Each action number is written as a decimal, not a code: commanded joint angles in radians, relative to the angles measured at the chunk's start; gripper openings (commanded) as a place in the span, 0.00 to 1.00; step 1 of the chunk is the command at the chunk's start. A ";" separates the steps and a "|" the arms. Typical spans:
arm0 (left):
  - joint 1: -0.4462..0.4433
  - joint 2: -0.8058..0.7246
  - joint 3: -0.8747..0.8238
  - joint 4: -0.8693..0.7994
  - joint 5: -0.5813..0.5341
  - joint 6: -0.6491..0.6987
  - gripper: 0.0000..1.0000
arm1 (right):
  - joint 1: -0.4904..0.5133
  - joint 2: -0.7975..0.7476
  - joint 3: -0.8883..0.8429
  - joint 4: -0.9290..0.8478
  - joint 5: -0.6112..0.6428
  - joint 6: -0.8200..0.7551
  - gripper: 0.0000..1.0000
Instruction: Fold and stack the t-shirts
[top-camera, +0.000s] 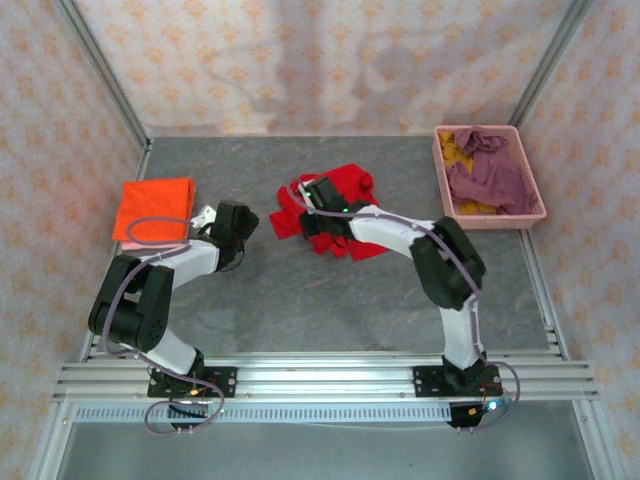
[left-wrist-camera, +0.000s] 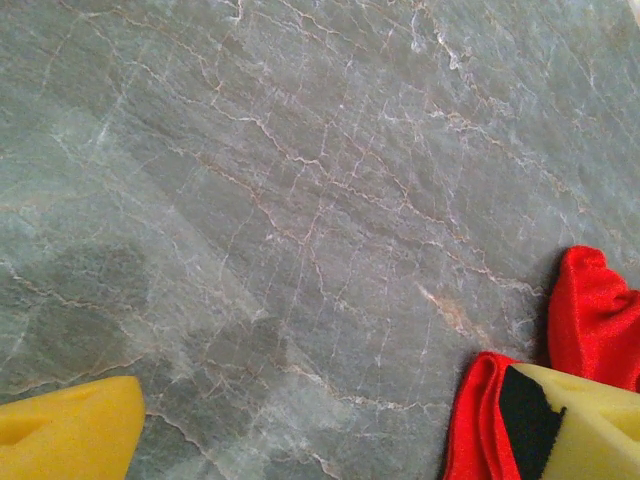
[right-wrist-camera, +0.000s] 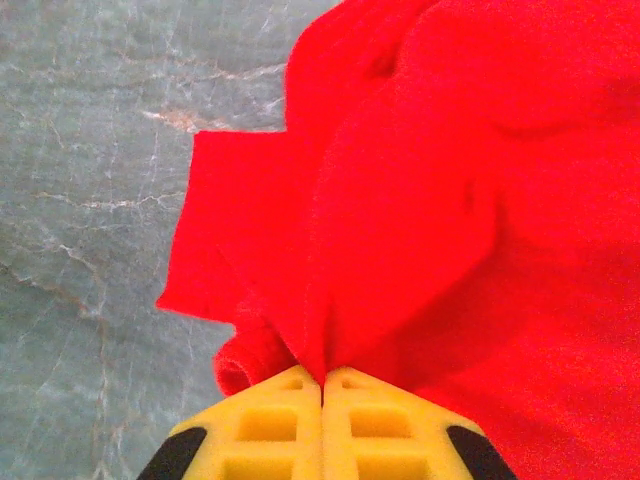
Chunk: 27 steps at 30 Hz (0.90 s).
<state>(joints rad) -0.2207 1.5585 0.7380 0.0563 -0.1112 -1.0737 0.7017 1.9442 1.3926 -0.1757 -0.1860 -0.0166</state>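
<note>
While right end effector pinches crumpled red t-shirt, long axis roughly left-right, left end effector spread.

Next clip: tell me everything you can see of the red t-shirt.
The red t-shirt is bright, soft plain cloth, unfolded and crumpled in a creased heap in the middle of the grey marbled table, apart from the orange shirt and the basket. The right gripper is shut on a pinched fold of it, yellow pads meeting. The open left gripper hangs at its other edge, one pad beside the cloth.
</note>
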 joint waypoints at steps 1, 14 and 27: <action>0.001 0.010 0.032 -0.030 -0.006 0.033 0.93 | -0.053 -0.193 -0.080 0.098 0.065 0.018 0.00; -0.091 0.046 0.084 0.032 0.039 -0.046 0.99 | -0.338 -0.554 -0.178 0.006 0.036 0.061 0.00; -0.239 0.254 0.275 0.068 0.063 -0.275 0.89 | -0.488 -0.570 -0.213 -0.023 -0.007 0.193 0.00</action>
<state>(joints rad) -0.4606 1.7668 0.9657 0.1158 -0.0452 -1.2613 0.2344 1.4002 1.1961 -0.1947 -0.1703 0.1238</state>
